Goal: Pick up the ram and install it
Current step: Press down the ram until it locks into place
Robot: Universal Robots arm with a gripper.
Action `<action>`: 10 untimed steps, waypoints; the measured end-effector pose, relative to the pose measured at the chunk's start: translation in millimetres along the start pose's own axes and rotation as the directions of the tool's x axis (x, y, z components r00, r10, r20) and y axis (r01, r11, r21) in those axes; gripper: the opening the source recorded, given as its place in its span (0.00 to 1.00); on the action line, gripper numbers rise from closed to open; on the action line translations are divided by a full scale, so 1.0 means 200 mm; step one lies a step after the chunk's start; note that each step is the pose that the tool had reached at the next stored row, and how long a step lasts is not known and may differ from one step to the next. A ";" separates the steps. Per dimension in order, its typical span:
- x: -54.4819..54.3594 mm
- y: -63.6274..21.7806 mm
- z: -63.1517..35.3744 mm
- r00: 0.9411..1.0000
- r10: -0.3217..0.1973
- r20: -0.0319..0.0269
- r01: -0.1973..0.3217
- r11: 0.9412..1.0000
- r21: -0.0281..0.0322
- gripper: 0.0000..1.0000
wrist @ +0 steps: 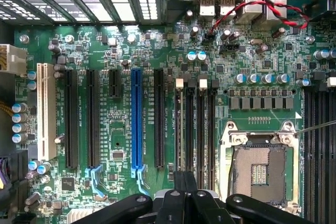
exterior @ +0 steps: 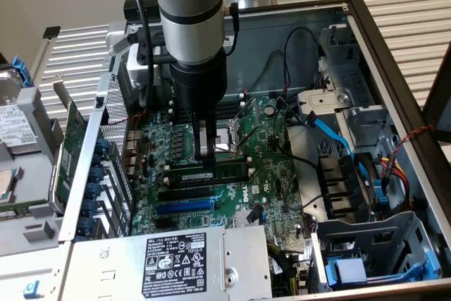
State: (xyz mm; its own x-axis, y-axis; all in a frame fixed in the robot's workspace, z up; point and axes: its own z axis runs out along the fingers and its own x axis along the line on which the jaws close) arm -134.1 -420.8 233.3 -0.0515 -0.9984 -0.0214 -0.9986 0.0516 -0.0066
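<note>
The ram point(exterior: 211, 172), a narrow green stick with black chips, stands on edge in a long black slot on the motherboard point(exterior: 232, 195), in the middle of the open computer case. My gripper point(exterior: 206, 153) comes straight down from the arm, fingers shut together with nothing between them. Its tips are right at the ram's upper edge, near the middle of its length; whether they touch I cannot tell. The wrist view has my shut gripper point(wrist: 185, 179) just over the row of black memory slots point(wrist: 197, 129), and I cannot pick the ram out among them.
The open CPU socket point(exterior: 229, 139) point(wrist: 260, 169) lies just beyond the slots. A silver power supply point(exterior: 183, 262) sits in front. Blue cables point(exterior: 331, 132) and a drive cage point(exterior: 366, 244) fill the exterior view's right. A green expansion card point(exterior: 70, 153) stands outside the case wall on its left.
</note>
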 end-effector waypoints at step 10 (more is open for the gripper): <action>0.00 0.002 0.019 1.000 0.000 0.000 0.000 1.000 0.000 0.10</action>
State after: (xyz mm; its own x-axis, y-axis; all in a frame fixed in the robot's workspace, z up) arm -134.5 -420.8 229.6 -0.0515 -0.9984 -0.0211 -0.9986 0.0517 -0.0069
